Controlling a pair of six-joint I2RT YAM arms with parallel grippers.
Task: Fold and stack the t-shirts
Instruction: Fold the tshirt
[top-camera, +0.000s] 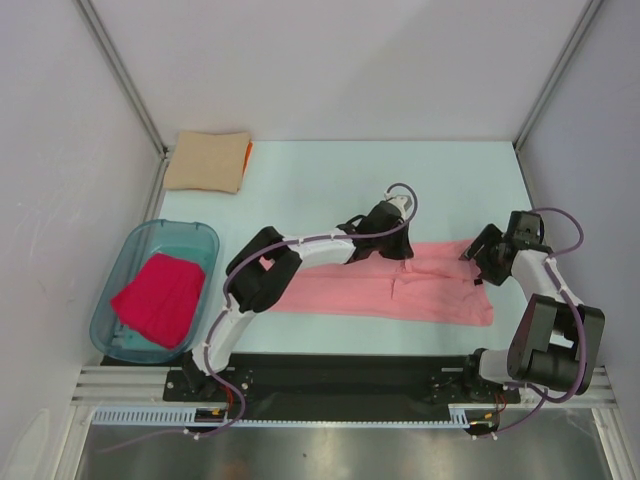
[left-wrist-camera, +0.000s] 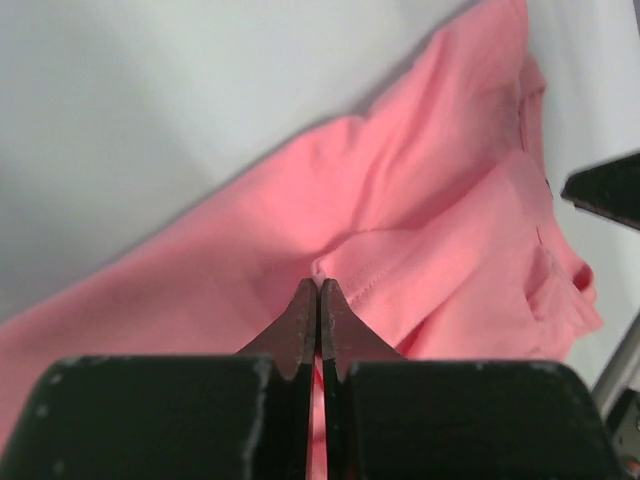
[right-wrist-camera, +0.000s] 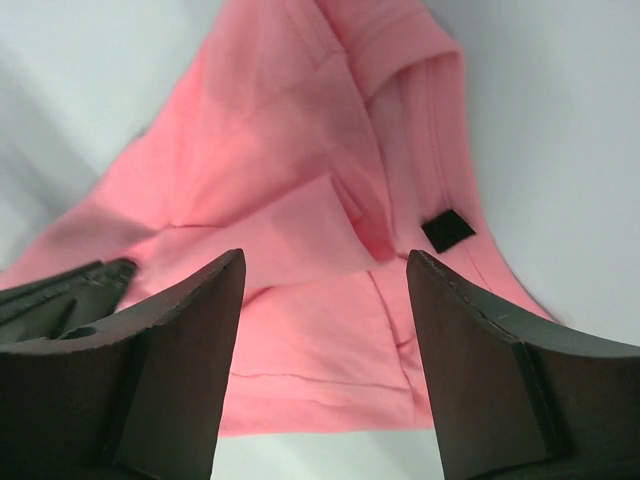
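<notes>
Pink t-shirt (top-camera: 400, 290) partly folded, my left gripper (left-wrist-camera: 320, 285) pinched shut on its fold, my right gripper (right-wrist-camera: 325, 258) wide open just above it, empty.

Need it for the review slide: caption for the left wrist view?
Left hand shut on a hemmed edge of the pink shirt, which lies on the white table.

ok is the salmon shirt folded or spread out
Partly folded: the salmon shirt lies as a long strip, with a sleeve flap turned in over it.

four t-shirts (salmon (top-camera: 400, 295), tan (top-camera: 205, 162), orange (top-camera: 248, 152), crimson (top-camera: 160, 298)), one tub (top-camera: 205, 235) and two arms (top-camera: 300, 252) (top-camera: 545, 280).
</notes>
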